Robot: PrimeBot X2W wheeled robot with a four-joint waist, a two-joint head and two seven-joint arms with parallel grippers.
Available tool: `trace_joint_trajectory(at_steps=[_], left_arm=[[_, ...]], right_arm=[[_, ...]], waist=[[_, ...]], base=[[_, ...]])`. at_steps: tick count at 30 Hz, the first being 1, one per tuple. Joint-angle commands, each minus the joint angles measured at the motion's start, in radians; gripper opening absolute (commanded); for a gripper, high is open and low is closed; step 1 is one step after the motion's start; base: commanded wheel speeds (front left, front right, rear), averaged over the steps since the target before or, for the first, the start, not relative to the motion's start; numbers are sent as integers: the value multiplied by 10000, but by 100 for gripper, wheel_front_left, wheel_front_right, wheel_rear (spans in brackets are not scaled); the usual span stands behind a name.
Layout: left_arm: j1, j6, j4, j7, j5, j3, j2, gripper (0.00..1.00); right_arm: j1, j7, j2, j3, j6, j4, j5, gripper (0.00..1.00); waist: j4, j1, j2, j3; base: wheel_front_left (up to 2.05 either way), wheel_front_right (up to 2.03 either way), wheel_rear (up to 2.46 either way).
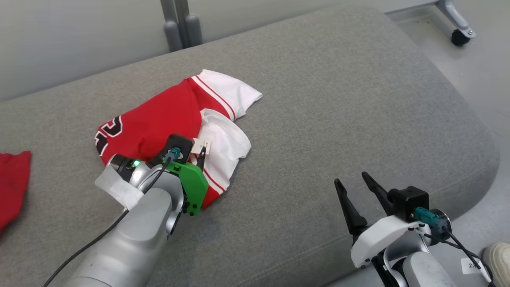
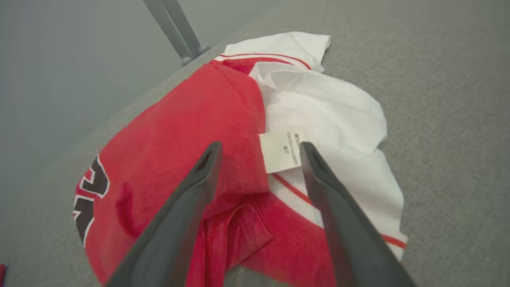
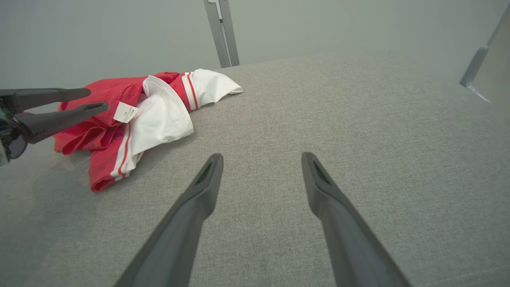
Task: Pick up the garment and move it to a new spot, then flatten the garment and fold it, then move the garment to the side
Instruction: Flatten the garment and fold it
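The garment is a red and white jersey with black numerals, lying crumpled on the grey cushion. My left gripper is open over its near edge, and nothing is held between the fingers. In the left wrist view the left gripper has its fingers on either side of a white tag where red cloth meets white. I cannot tell if the tips touch the fabric. My right gripper stands open and empty at the lower right, well clear of the garment. In the right wrist view the right gripper points at bare cushion.
Another red cloth lies at the cushion's left edge. A grey metal post rises behind the cushion. A caster wheel stands on the floor at the top right. A shoe shows at the bottom right.
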Motion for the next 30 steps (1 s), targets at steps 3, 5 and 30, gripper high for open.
trace_joint_trajectory(at_steps=[3,5,30], left_arm=[[-273,-6,198,217,17,-13,150,100],[-400,7,259,254,65,-60,187,100],[-1287,451,-444,-968,-729,838,549,0]], right_arm=[[-78,-134,-2,-49,-3,-3,93,100],[-132,-188,-4,-64,-3,23,136,100],[-403,-506,-9,-125,-3,661,295,100]], waist=[[-630,0,0,692],[-675,0,0,834],[393,0,0,330]], base=[[0,0,0],[0,0,0],[0,0,0]])
